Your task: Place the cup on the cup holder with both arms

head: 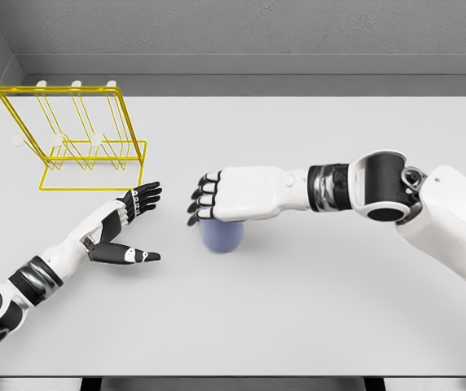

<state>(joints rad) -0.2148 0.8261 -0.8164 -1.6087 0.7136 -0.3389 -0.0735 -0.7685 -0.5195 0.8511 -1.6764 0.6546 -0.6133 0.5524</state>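
The right hand lies over the blue cup, fingers curled down onto its top. Left hand, fingers spread and empty, rests nearby on the tabletop, just below the yellow wire cup holder.

Left arm enters from the lower left of the frame; left hand lies open, fingers extended, thumb spread. Right arm enters from the right edge, forearm horizontal at centre; right hand palm-down, fingers curled downward at centre frame.
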